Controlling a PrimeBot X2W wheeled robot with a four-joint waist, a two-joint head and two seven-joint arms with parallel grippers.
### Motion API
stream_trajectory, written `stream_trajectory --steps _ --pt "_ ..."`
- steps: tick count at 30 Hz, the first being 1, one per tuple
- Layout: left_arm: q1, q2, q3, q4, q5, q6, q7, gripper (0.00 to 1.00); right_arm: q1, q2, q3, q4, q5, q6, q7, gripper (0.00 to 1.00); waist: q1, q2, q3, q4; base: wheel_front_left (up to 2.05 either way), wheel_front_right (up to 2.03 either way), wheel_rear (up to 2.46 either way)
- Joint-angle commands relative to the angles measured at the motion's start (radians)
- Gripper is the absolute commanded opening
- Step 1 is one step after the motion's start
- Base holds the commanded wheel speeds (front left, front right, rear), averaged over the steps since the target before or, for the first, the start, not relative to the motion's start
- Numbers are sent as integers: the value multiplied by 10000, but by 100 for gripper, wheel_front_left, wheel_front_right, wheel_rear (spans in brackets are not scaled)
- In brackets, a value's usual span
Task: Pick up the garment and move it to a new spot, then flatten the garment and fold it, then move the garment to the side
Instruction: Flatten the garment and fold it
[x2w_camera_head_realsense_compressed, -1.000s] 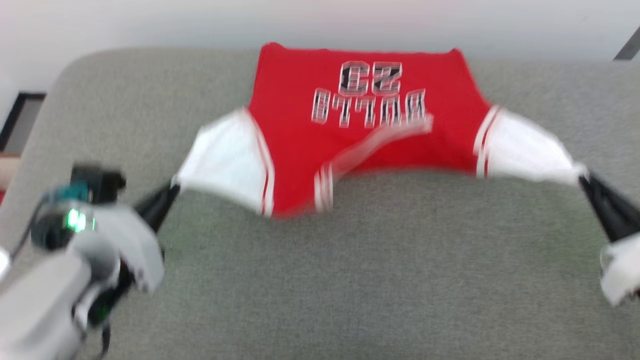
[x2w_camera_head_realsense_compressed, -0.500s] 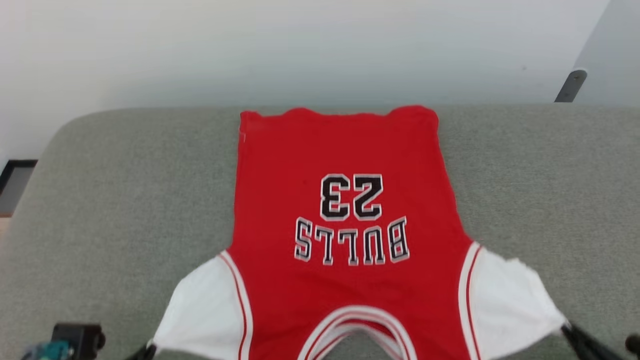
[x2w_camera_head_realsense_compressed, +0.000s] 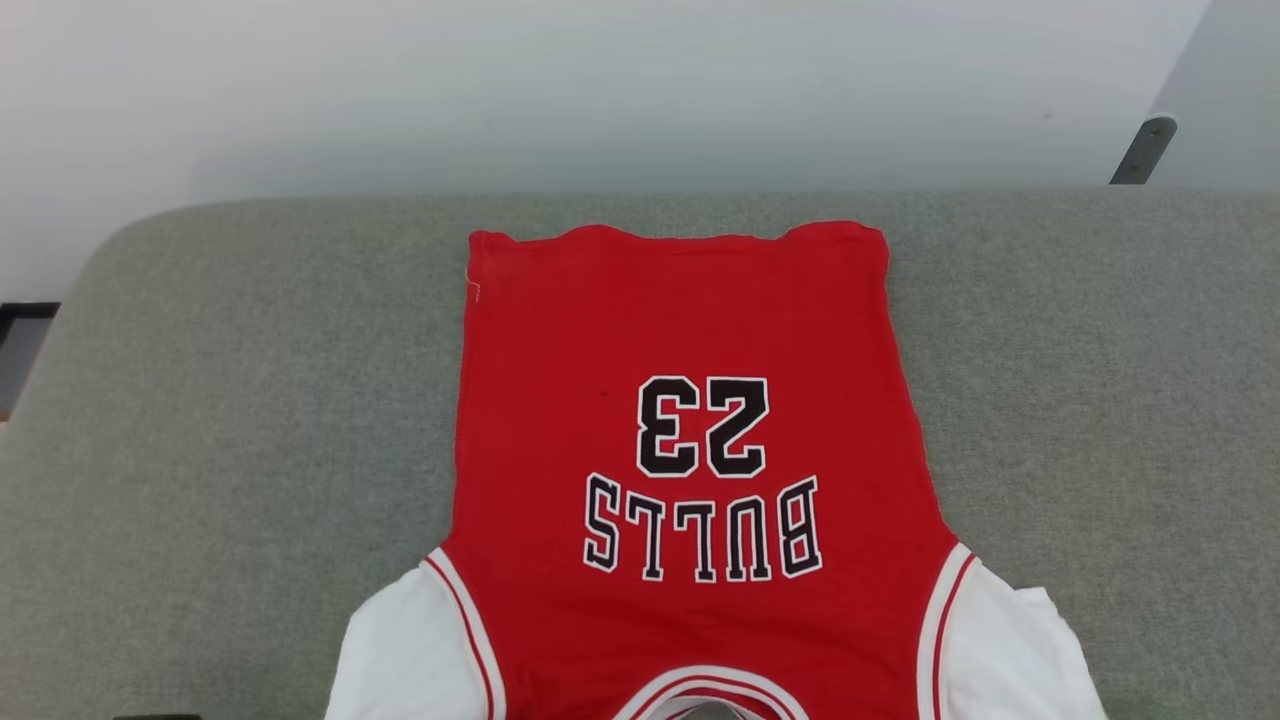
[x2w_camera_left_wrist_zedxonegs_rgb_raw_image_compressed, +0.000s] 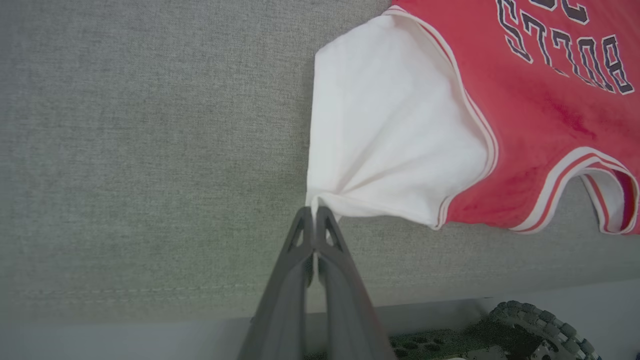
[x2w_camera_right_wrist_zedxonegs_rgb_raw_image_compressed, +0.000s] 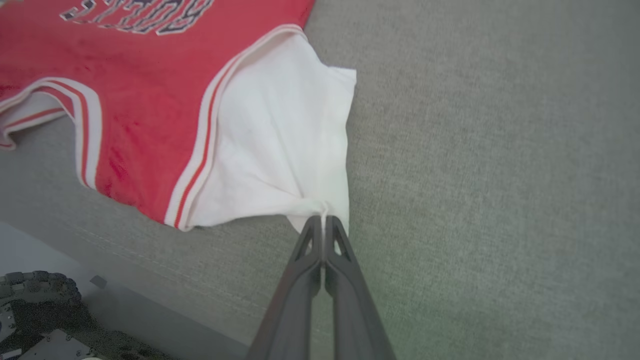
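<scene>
The garment (x2w_camera_head_realsense_compressed: 680, 330) is a red jersey with white sleeves and a black "BULLS 23" print, lying spread print-up on a grey padded surface (x2w_camera_head_realsense_compressed: 230, 420), hem far, neck near. In the left wrist view my left gripper (x2w_camera_left_wrist_zedxonegs_rgb_raw_image_compressed: 314, 212) is shut on the gathered corner of one white sleeve (x2w_camera_left_wrist_zedxonegs_rgb_raw_image_compressed: 385, 130). The right wrist view has my right gripper (x2w_camera_right_wrist_zedxonegs_rgb_raw_image_compressed: 324, 220) shut on the pinched corner of the other white sleeve (x2w_camera_right_wrist_zedxonegs_rgb_raw_image_compressed: 280, 145). Both sleeves are pulled taut toward the near edge. The striped neck trim (x2w_camera_left_wrist_zedxonegs_rgb_raw_image_compressed: 570, 172) lies close to the surface's front edge.
The grey surface extends wide on both sides of the jersey, with a pale wall (x2w_camera_head_realsense_compressed: 600, 90) behind it. The robot's base and a toothed wheel (x2w_camera_left_wrist_zedxonegs_rgb_raw_image_compressed: 530, 330) sit below the surface's front edge. A dark bar (x2w_camera_head_realsense_compressed: 1140, 150) stands at the far right.
The head view has tilted up, so both grippers left it. The jersey went from being stretched wide between the grippers to lying flat and drawn nearer, sleeves still pinched.
</scene>
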Motion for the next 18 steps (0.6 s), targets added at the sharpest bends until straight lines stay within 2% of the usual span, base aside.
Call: stream_trajectory --steps 1,9,10,13,14,15,18 --pt "-59 -102 32 -11 120 77 -50 0 -44 87 43 146 68 -8 153 0 0 -1 65 21 0 0 0" --pt "-536 -584 -62 162 372 4 29 0 -1187 308 772 1228 105 -10 1120 0 0 -1 329 76 0 0 0" --pt "-585 -631 -73 187 397 4 52 0 -1350 346 838 1446 137 -10 1235 2 0 -1 353 78 0 0 0" --pt "-776 -784 -129 197 492 -27 124 0 -1734 413 1154 1985 165 -10 1494 44 0 -1 409 117 0 0 0" --pt "-833 -816 -142 214 531 -43 172 0 -1855 411 1324 2078 196 -10 1570 87 0 -1 421 140 0 0 0" --pt "-870 -843 -154 236 550 -58 204 0 -1993 403 1395 2153 263 -10 1624 100 0 -1 431 152 0 0 0" --pt "-962 -923 -162 245 607 -81 204 0 -2183 244 1553 2162 552 -19 1883 100 0 -1 448 165 0 0 0"
